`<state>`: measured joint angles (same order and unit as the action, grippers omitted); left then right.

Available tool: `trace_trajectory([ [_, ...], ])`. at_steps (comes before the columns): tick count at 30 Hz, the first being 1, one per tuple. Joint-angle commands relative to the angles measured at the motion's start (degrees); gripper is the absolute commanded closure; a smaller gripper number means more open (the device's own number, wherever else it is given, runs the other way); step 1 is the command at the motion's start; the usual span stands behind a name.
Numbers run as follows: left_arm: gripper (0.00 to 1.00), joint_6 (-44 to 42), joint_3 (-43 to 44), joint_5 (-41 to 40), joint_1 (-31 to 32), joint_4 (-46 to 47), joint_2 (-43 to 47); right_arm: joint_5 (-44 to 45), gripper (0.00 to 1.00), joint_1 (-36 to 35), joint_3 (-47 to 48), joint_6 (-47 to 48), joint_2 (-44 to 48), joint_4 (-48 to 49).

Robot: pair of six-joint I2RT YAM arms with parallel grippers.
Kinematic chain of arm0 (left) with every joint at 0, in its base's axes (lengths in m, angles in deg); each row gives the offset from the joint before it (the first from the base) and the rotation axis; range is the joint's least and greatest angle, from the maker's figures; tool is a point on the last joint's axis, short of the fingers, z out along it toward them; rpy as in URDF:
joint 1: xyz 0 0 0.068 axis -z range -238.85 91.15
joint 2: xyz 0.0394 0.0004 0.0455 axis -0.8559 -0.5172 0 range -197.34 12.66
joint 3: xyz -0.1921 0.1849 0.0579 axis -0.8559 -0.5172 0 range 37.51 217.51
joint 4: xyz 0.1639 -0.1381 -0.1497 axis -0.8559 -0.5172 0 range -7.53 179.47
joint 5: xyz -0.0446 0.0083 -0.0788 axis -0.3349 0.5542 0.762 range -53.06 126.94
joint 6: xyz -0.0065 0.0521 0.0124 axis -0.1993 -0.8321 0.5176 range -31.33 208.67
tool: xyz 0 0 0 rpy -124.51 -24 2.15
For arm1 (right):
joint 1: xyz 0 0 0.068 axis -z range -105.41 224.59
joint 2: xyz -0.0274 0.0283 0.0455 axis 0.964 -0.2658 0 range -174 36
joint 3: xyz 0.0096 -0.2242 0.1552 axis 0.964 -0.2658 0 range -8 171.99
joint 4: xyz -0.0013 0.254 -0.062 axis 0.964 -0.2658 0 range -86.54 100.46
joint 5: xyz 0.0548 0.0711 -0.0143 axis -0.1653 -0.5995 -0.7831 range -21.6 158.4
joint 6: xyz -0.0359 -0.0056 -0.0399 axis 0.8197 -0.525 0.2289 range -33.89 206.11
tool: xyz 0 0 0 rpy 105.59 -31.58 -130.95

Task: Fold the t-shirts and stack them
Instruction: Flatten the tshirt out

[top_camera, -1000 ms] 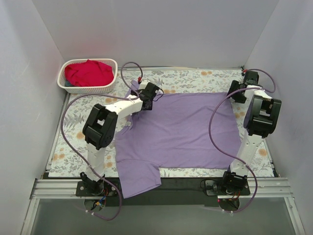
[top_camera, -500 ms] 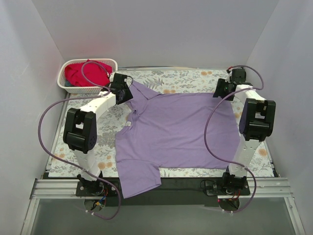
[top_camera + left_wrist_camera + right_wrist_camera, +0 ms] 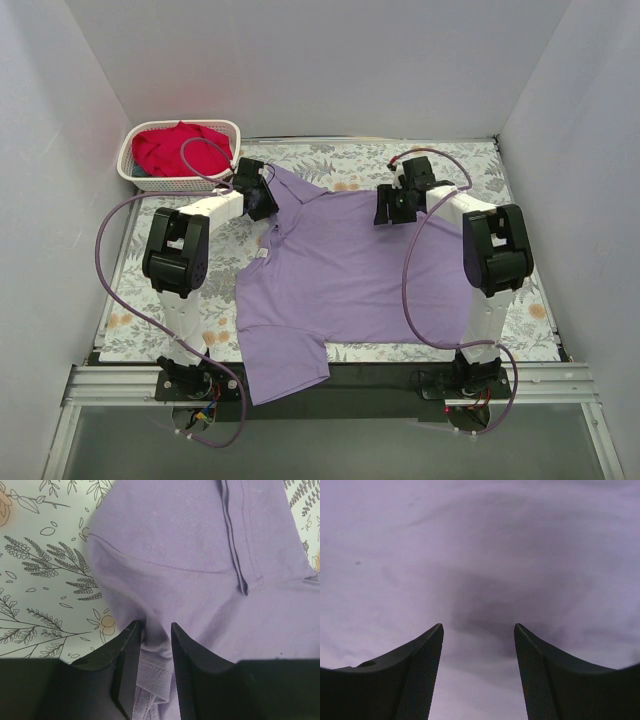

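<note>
From above, the lavender t-shirt (image 3: 360, 270) lies spread over the floral bench (image 3: 256, 259), part of it overhanging the near edge; the red t-shirt (image 3: 178, 148) is bunched in the white basket (image 3: 229, 130) at the far left corner, apart from the lavender one. The left hand (image 3: 258, 192) sits at the shirt's far left corner by the collar; the overhead view hides its grip, but the left wrist view shows its fingers (image 3: 131, 652) drawn close together, closing around a raised fold of lavender cloth, with a stitched seam running away beyond. The right hand (image 3: 385, 207) is over the shirt's far edge near its middle; its wrist view shows only lavender cloth, with the fingers (image 3: 422, 675) spread wide over a dark shadow; they seem just above the cloth, though contact is unclear.
</note>
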<state>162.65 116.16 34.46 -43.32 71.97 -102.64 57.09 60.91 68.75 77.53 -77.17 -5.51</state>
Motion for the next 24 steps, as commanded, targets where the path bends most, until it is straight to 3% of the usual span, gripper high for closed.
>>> trace_trajectory([
  [1, 0.69, 0.29, 1.59, -0.41, -0.41, 0.97, 0.78, -2.13, 0.44, -2.57, -0.37, -0.03, 3.65, 2.52],
  [4, 0.70, 0.03, 1.59, -0.33, -0.59, 1.06, 0.44, -2.84, 0.44, -4.69, -0.64, 0.05, 3.65, 2.69],
  [9, 0.86, -0.67, 2.12, 0.02, -0.68, 0.97, 0.96, -2.75, 0.44, -6.28, -0.73, -0.21, 3.30, 2.69],
  [12, 0.90, -2.34, 2.64, -1.38, -0.76, 0.54, 1.75, -2.84, 0.44, -6.72, -0.90, -0.12, 3.48, 2.70],
  [24, 0.98, -17.45, 8.53, -11.92, -0.76, -7.02, 0.00, -1.52, 0.44, -7.16, -1.60, 0.05, 2.16, 2.78],
])
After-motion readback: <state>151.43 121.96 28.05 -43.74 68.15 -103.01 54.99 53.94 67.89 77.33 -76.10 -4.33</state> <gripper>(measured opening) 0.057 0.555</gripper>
